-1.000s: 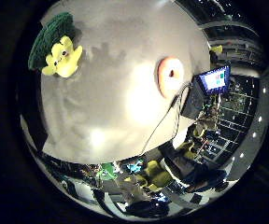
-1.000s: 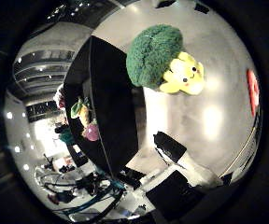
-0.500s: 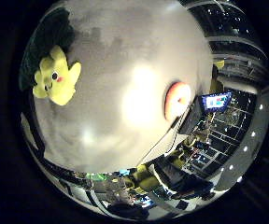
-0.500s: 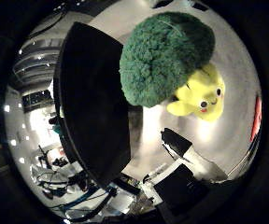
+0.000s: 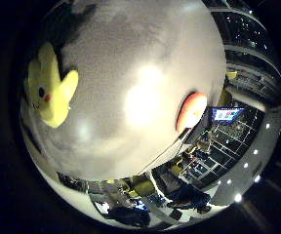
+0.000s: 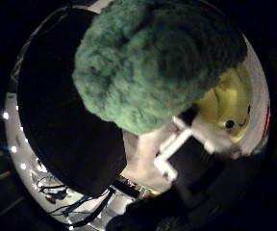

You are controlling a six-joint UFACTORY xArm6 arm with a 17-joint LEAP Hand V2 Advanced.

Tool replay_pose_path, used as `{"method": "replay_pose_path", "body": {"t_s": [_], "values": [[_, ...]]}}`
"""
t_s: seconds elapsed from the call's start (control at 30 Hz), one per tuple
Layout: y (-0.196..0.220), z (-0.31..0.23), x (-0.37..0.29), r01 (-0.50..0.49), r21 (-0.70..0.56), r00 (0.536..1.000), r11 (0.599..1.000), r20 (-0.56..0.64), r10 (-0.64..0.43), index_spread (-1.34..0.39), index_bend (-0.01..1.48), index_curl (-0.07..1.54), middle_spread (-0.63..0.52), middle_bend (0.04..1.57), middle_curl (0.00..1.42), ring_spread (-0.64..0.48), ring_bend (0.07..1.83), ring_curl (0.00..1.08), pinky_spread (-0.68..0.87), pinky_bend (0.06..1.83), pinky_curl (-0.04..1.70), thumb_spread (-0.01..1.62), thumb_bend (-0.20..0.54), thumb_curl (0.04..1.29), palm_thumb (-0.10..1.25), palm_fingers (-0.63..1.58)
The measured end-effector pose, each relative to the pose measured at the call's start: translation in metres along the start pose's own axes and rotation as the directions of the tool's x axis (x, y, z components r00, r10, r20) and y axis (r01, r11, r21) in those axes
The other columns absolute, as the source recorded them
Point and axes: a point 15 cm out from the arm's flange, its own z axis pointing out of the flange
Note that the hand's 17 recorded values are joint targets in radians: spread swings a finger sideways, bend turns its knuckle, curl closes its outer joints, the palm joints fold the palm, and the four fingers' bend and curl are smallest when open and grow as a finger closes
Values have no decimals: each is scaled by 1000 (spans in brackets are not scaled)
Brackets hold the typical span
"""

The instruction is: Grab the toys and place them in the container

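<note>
A fuzzy green plush toy (image 6: pixel 157 62) fills much of the thumb side view, very close under my palm. Its yellow stem with a small face lies on the pale table (image 5: pixel 130 53). The black container (image 6: pixel 61 120) stands right beside the green plush. White and black parts of my right hand (image 6: pixel 182 154) reach in toward where its green head and yellow stem meet. The fingers look relaxed and are not curled round anything.
A round pink and orange toy (image 5: pixel 191 109) lies alone near the table's edge, well away from the green and yellow plush. Past that edge is a dark room with a lit screen (image 5: pixel 226 114) and furniture.
The camera has come down toward the table: the green and yellow plush toy and the container now look much larger and closer. The toy itself has not moved.
</note>
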Motion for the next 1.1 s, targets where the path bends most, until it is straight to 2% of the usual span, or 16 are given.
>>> {"method": "replay_pose_path", "body": {"t_s": [0.03, 0.07, 0.13, 0.17, 0.2, 0.47, 0.53, 0.83, 1.1], "values": [[3, 0, 4, -8, -2, 1000, 1000, 2, 8, -433, 183, 235, -208, 528, 404, -225, 741, 383, -176, 630, 333, 901, -24, 420, 893, 1003], [4, -1, 8, -14, 2, 1000, 1000, 2, 14, -445, 219, 262, -234, 588, 439, -252, 781, 416, -264, 676, 361, 900, -25, 420, 894, 1118], [7, -5, 15, -26, 6, 1000, 1000, 3, 26, -461, 289, 309, -261, 681, 488, -288, 839, 450, -363, 733, 393, 894, -25, 422, 897, 1183], [10, -9, 21, -32, 12, 999, 999, 2, 32, -468, 405, 367, -262, 776, 535, -293, 897, 482, -388, 794, 428, 891, -27, 424, 892, 1286], [12, -14, 26, -36, 20, 999, 999, -1, 36, -468, 522, 428, -260, 850, 575, -293, 959, 513, -397, 857, 463, 890, -26, 426, 894, 1299], [40, -81, 80, -99, 122, 994, 988, -34, 104, -402, 906, 647, -221, 1109, 706, -276, 1180, 625, -341, 1116, 628, 899, -25, 431, 892, 1236], [50, -100, 88, -115, 145, 992, 983, -41, 122, -356, 1019, 725, -200, 1197, 745, -265, 1253, 667, -310, 1186, 704, 908, -24, 436, 893, 1162], [114, -165, 76, -168, 183, 983, 969, -42, 179, -273, 1131, 805, -157, 1307, 773, -238, 1323, 724, -249, 1245, 870, 950, -18, 464, 947, 1098], [168, -201, -19, -113, 201, 990, 973, -61, 128, -238, 1153, 818, -137, 1334, 760, -227, 1336, 749, -224, 1185, 1030, 958, -21, 482, 952, 1088]]}}
